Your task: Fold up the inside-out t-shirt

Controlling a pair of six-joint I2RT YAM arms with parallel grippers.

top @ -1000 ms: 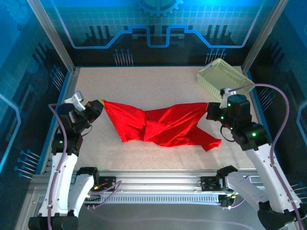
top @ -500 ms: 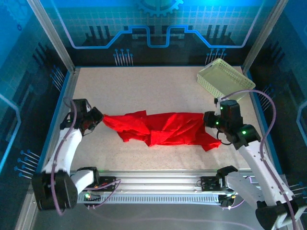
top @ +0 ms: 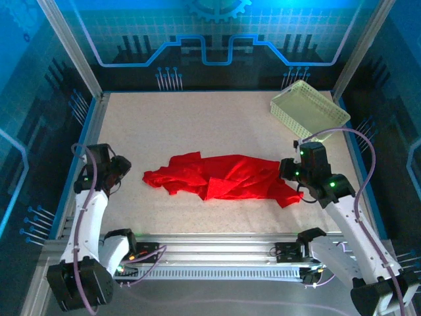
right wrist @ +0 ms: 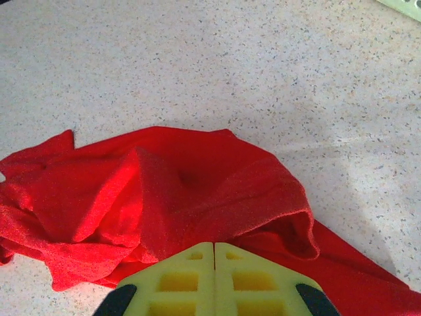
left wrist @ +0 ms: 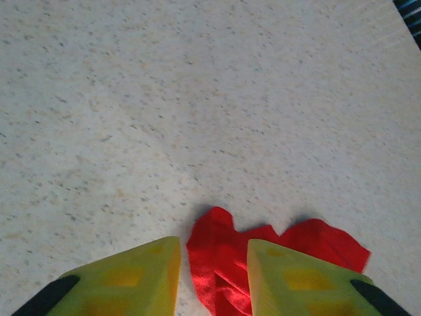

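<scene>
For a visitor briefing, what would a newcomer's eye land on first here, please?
A bright red soft cloth t-shirt lies crumpled across the speckled pale table's middle. The right gripper is shut on its right end; the left gripper stands open by its left end. A pale yellow-green plastic lattice basket sits far right.

Readable text, numbers, brands: none.
Back wall [top: 217, 46]: a drawn gear outline [top: 220, 8] at the top edge and blue circuit-style lines below it. These are ornament only and form no letters or figures.
</scene>
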